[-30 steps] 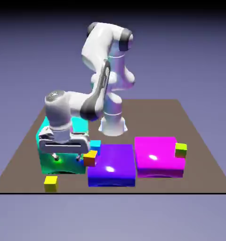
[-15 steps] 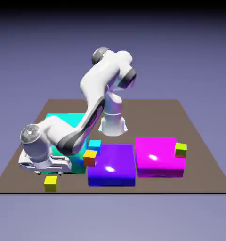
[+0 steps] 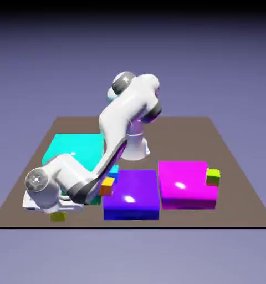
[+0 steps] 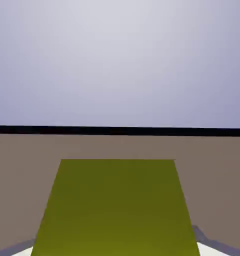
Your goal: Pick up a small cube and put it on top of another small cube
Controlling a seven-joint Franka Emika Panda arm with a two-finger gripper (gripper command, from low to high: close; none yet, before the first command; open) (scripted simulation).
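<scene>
We are at the grasp: the jaws seem clenched on the tiny plain bright-yellow cube (image 4: 116,207), though the hand hides them, on the brown worktop (image 3: 235,166) just before the big cyan block (image 3: 74,150). Next we lift toward another small cube.

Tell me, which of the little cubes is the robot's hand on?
The bright-yellow cube under the hand at the table's front edge; the orange cube and yellow-green cube sit apart, untouched.
</scene>
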